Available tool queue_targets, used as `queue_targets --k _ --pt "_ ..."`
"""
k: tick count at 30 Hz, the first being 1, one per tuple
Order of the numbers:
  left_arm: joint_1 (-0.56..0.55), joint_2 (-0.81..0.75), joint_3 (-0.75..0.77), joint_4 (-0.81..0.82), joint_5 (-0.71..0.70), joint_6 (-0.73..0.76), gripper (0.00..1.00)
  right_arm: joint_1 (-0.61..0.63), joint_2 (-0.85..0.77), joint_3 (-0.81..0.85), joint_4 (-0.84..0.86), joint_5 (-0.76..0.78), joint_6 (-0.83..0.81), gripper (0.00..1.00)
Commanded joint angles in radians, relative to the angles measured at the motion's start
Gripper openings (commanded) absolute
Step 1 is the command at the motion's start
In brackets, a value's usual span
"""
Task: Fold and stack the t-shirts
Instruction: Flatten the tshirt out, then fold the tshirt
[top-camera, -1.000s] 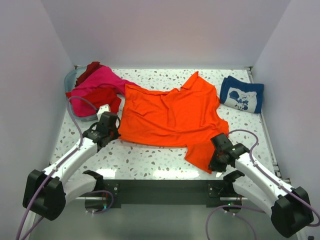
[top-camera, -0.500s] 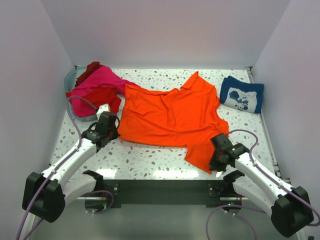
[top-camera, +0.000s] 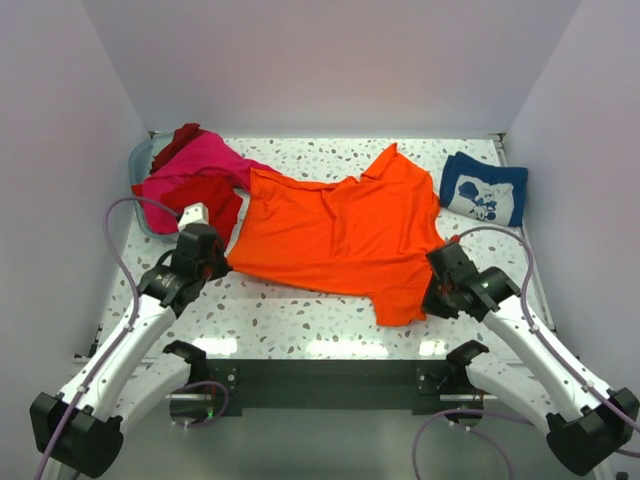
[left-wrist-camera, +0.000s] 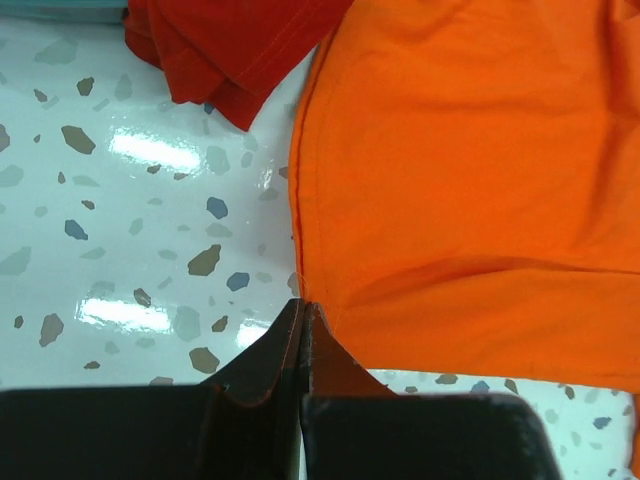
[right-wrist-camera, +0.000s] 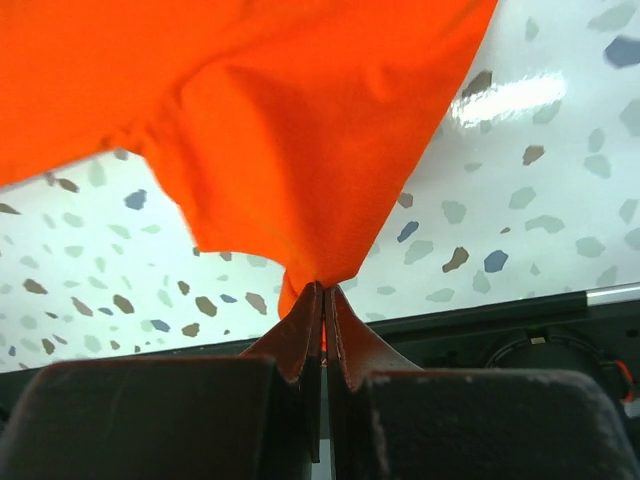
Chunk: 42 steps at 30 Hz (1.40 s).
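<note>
Evidently the left end effector (left-wrist-camera: 303, 315) and right end effector (right-wrist-camera: 325, 296) each clamp the one orange t-shirt (top-camera: 340, 230).

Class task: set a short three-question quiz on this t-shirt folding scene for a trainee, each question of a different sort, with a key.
1. True or false: the navy t-shirt lies folded at the far right corner of the table.
2. The left fingers pinch: A) the edge of the orange t-shirt, B) a red shirt, C) nothing.
3. Fill in: the right fingers are ____ on orange cloth.
Key: 1 true; 2 A; 3 shut.
</note>
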Motion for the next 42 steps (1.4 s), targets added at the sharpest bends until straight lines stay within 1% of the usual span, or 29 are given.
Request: queue_targets --k 1,7,15,20,24,27,32,35,36,38,39,42 --pt "0.006 -0.048 0.074 -0.076 0.014 -0.012 0.00 0.006 -0.008 0.126 -0.126 0.088 -0.047 0.00" --pt "0.006 -0.129 0.095 -0.136 0.021 -0.028 0.00 0.008 -0.042 0.222 -0.241 0.124 -0.062 0.00" --pt "0.006 -0.174 0.160 -0.237 0.010 -0.037 0.00 0.008 -0.106 0.274 -0.342 0.114 -0.046 0.00" --pt "0.006 -0.222 0.183 -0.308 0.011 -0.057 0.00 0.008 -0.120 0.320 -0.379 0.109 -0.041 0.00" --pt "0.006 -0.229 0.175 -0.305 0.017 -0.055 0.00 0.008 -0.108 0.357 -0.361 0.120 -0.056 0.00" --pt "0.006 -0.163 0.160 -0.257 0.056 -0.029 0.00 0.008 -0.048 0.374 -0.301 0.134 -0.084 0.00" --pt "0.006 -0.024 0.152 -0.147 0.034 0.018 0.00 0.009 0.113 0.398 -0.189 0.200 -0.139 0.00" --pt "0.008 0.074 0.164 -0.110 0.019 0.044 0.00 0.006 0.199 0.420 -0.122 0.213 -0.164 0.00" --pt "0.008 0.099 0.177 -0.106 0.008 0.047 0.00 0.006 0.257 0.435 -0.085 0.223 -0.171 0.00" --pt "0.009 0.153 0.183 -0.078 -0.004 0.057 0.00 -0.001 0.320 0.461 -0.065 0.233 -0.196 0.00" --pt "0.011 0.168 0.189 -0.075 -0.013 0.058 0.00 -0.004 0.376 0.498 -0.054 0.241 -0.202 0.00" --pt "0.017 0.226 0.215 -0.052 -0.033 0.067 0.00 -0.026 0.478 0.570 -0.033 0.266 -0.237 0.00"
